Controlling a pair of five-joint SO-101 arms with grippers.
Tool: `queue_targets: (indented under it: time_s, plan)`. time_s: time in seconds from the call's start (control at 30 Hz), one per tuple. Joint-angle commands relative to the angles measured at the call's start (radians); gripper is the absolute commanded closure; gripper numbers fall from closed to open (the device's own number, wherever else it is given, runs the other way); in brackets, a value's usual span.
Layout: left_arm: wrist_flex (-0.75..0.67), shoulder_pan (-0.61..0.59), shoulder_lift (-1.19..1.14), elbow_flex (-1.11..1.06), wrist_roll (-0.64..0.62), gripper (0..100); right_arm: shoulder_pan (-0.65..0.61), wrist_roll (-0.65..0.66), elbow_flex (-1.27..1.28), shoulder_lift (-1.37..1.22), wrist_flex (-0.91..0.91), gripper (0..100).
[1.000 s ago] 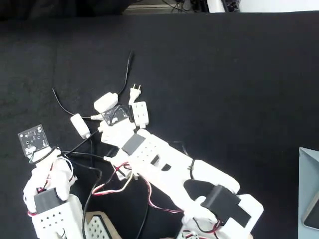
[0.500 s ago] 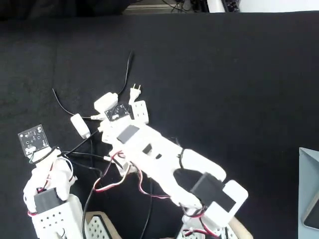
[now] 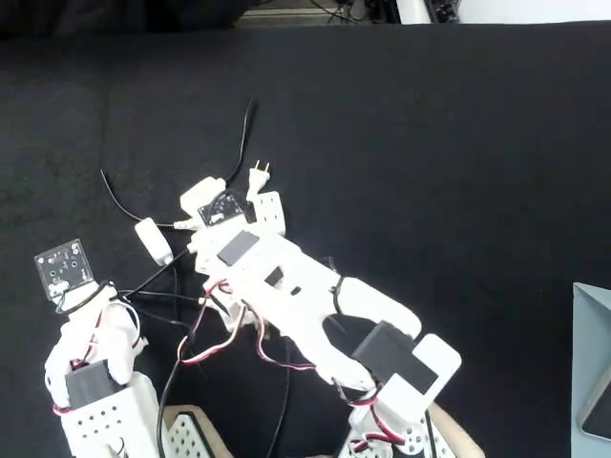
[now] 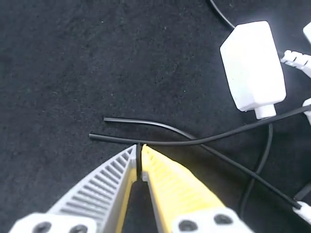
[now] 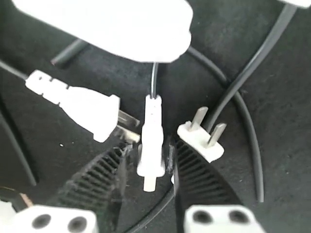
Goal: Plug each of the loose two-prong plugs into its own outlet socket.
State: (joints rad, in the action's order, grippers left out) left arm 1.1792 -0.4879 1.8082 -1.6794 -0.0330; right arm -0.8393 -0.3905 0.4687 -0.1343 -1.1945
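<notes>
Right gripper (image 5: 150,146): part open around slim white plug (image 5: 151,121), high view centre-left. Left gripper (image 4: 139,149): closed, empty. Two-prong plug (image 5: 204,138) alongside: loose, prongs bare. Insertions judged all outstanding.

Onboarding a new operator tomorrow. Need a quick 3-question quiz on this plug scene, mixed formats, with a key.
1. True or false: the left pincer is wide open.
2. What sits right at the right pincer? A) a slim white plug B) a screwdriver C) a roll of tape
3. Fill in: the loose plug beside it shows ___ prongs.

Key: 1 false, it is shut. 2 A. 3 two.
</notes>
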Motion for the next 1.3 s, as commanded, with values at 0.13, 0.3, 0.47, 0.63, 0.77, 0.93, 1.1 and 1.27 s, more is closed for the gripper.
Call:
queue_targets:
  time_s: [0.13, 0.3, 0.47, 0.63, 0.77, 0.93, 1.1, 1.27]
  plan:
    - [0.003, -0.010, 0.009, -0.005, -0.003, 96, 0.018, -0.009, -0.087, -0.036, -0.005, 88.7]
    - [0.003, -0.010, 0.009, -0.005, -0.003, 96, 0.018, -0.020, -0.088, -0.093, -0.006, 84.5]
    - [0.003, -0.010, 0.009, -0.005, -0.003, 96, 0.018, -0.020, -0.091, -0.117, -0.057, 89.8]
    - [0.003, -0.010, 0.009, -0.005, -0.003, 96, 0.018, -0.020, -0.087, -0.074, -0.092, 98.2]
    - [0.003, -0.010, 0.009, -0.005, -0.003, 96, 0.018, -0.020, -0.088, -0.027, -0.152, 98.7]
    - [0.000, -0.010, 0.009, -0.004, -0.005, 96, 0.020, -0.018, -0.090, 0.128, -0.239, 98.7]
    - [0.003, -0.010, 0.009, 0.041, -0.002, 96, 0.061, -0.012, -0.087, 0.364, -0.304, 98.7]
    - [0.003, 0.001, 0.009, 0.127, -0.006, 96, 0.104, 0.052, -0.077, 0.579, -0.327, 98.7]
